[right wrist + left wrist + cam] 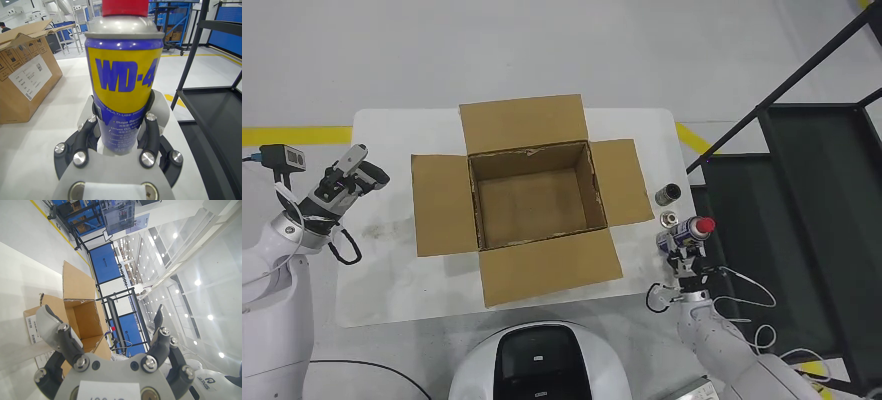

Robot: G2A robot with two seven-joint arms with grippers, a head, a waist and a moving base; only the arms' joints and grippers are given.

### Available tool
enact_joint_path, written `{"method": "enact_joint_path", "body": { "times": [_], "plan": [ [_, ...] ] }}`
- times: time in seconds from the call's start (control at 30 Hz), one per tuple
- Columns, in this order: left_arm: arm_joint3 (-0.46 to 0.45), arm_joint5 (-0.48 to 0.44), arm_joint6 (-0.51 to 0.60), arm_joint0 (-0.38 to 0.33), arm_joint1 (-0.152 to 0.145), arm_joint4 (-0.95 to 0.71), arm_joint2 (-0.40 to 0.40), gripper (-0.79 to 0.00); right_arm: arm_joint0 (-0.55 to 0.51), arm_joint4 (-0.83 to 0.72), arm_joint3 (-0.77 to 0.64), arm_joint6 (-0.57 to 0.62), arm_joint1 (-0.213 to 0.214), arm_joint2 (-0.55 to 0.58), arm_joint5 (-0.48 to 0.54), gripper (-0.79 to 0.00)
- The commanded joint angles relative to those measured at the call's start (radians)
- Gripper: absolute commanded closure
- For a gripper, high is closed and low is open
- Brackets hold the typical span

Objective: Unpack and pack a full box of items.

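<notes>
An open cardboard box (535, 197) sits mid-table with all flaps spread; nothing lies inside it. It shows too in the left wrist view as the box (83, 317) and in the right wrist view as the box (24, 79). My right gripper (683, 243) is at the table's right edge, opening around a blue and yellow spray can (122, 79) with a red cap (703, 225). My left gripper (354, 170) hovers open at the table's left side, tilted up, nothing between its fingers (47, 321).
Two small items, a dark cylinder (668, 193) and a smaller metal piece (669, 214), stand on the white table (392, 270) just right of the box. A black metal rack (802, 200) stands close to the table's right edge.
</notes>
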State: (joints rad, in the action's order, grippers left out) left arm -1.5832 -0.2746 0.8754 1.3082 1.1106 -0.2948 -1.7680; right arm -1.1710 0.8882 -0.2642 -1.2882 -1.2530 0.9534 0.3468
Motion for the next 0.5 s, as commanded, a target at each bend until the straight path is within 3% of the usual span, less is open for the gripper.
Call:
{"method": "enact_joint_path", "body": {
  "times": [0.0,0.47],
  "plan": [
    [0.000,0.000,0.000,0.000,0.000,0.000,0.000,-0.785,-0.004,-0.005,0.008,0.003,-0.005,0.001,0.005,-0.785],
    [0.000,0.000,0.000,0.000,0.000,0.000,0.000,-0.785,-0.109,0.035,0.034,-0.165,0.010,0.014,0.020,-0.785]
  ]
}}
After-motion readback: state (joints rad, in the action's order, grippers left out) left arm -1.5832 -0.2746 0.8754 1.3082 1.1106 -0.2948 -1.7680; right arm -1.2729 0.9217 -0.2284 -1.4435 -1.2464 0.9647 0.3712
